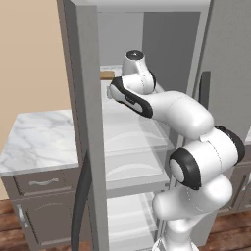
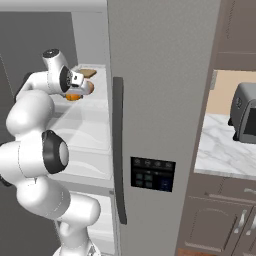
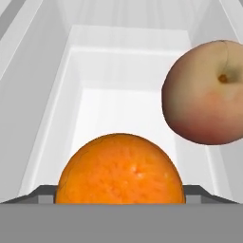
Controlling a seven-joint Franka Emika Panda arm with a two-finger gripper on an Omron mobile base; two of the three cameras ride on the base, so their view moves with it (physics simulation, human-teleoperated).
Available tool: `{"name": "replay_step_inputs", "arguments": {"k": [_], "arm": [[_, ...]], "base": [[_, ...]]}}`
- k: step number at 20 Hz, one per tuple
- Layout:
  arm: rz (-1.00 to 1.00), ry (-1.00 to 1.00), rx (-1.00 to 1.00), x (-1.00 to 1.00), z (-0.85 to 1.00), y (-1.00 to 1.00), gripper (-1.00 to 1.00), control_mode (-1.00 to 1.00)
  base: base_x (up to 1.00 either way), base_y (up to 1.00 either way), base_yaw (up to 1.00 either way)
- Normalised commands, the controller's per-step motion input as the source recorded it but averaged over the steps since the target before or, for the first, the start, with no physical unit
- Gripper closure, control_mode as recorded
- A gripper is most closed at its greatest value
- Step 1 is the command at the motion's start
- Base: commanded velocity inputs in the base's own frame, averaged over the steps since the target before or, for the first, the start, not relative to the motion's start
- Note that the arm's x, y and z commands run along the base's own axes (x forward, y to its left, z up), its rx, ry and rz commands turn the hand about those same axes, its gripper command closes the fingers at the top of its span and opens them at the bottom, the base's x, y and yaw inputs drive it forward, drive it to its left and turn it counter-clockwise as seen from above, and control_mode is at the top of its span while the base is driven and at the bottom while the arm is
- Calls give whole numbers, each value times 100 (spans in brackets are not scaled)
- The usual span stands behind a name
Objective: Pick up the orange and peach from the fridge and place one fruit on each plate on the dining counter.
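Observation:
The fridge (image 1: 83,122) stands open and my arm reaches onto an upper shelf (image 1: 132,132). The bright orange (image 3: 120,173) sits dead ahead and very close to the hand, with the fingertips showing on either side. It also peeks out just under the hand as the orange (image 2: 73,96). The reddish-pink peach (image 3: 206,92) lies just beyond and to the right, and appears next to the hand as the peach (image 2: 90,87). My gripper (image 2: 75,90) is right at the orange; whether its fingers are around it or touching it cannot be made out. The plates and dining counter are out of view.
A flat tan item (image 2: 87,73) lies further back on the same shelf. The open door's dark handle (image 1: 81,196) hangs on the left, the other door's handle (image 2: 117,150) on the right. A marble-topped drawer cabinet (image 1: 39,137) stands left; a toaster (image 2: 245,112) stands right.

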Motion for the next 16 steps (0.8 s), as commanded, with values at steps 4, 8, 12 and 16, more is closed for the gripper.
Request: {"name": "replay_step_inputs", "arguments": {"k": [4,8,12,16], "arm": [[0,0,0,0,-38,0,100,-100],[-1,-3,14,-4,10,-16,100,-100],[-1,-6,23,-41,59,-39,100,-100],[0,-3,20,-94,51,-63,100,-100]], "base": [[0,0,0],[0,0,0],[0,0,0],[0,0,0]]}}
